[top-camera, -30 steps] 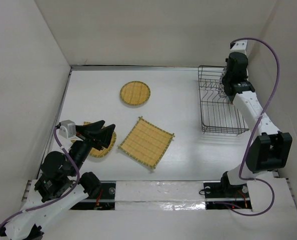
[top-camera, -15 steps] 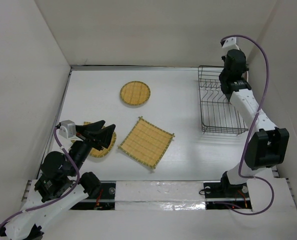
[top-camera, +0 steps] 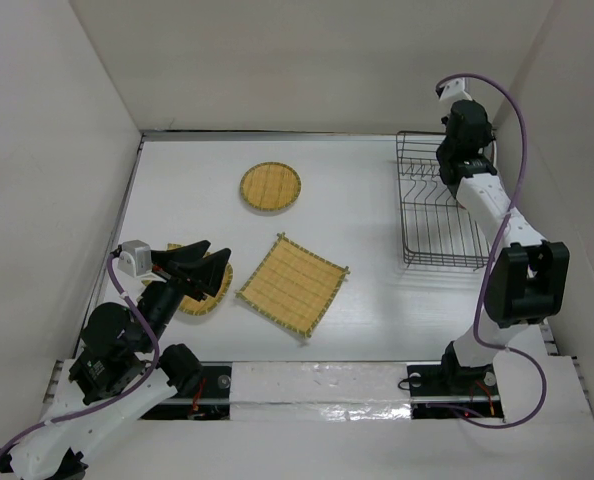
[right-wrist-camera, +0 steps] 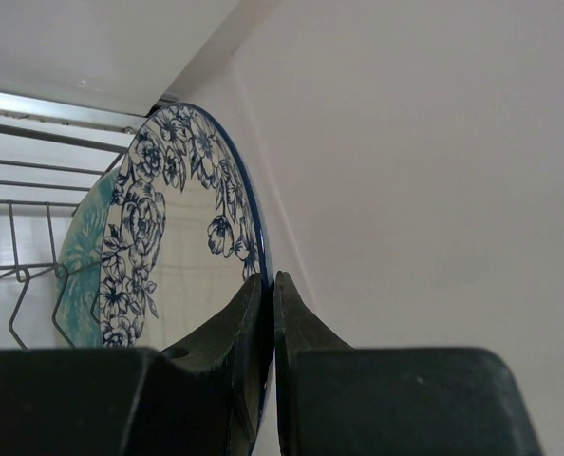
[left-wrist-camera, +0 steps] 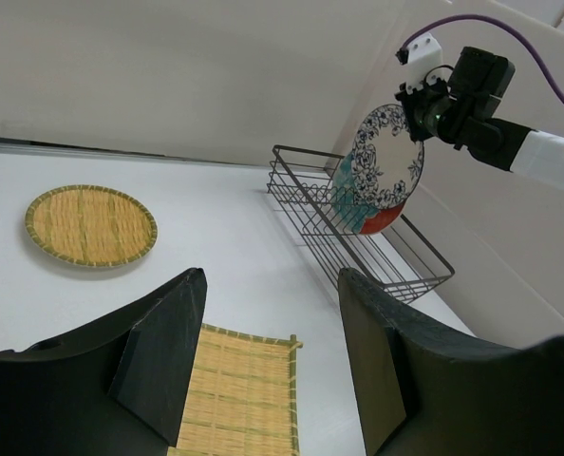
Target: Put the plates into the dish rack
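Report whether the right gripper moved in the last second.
Yes: the right gripper, holding the floral plate, shifted toward the back wall relative to the dish rack.

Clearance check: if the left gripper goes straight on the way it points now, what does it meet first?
Probably the back wall, which lies ahead beyond the left gripper's open jaws. The gripper is high over the square woven mat, so it should pass above it.

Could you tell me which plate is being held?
The white-and-blue floral plate, its rim in the right pincer; the teal one stands in the rack.

Floral plate (left-wrist-camera: 388, 157) upright over rack (top-camera: 442, 235); teal plate (left-wrist-camera: 347, 195) racked.
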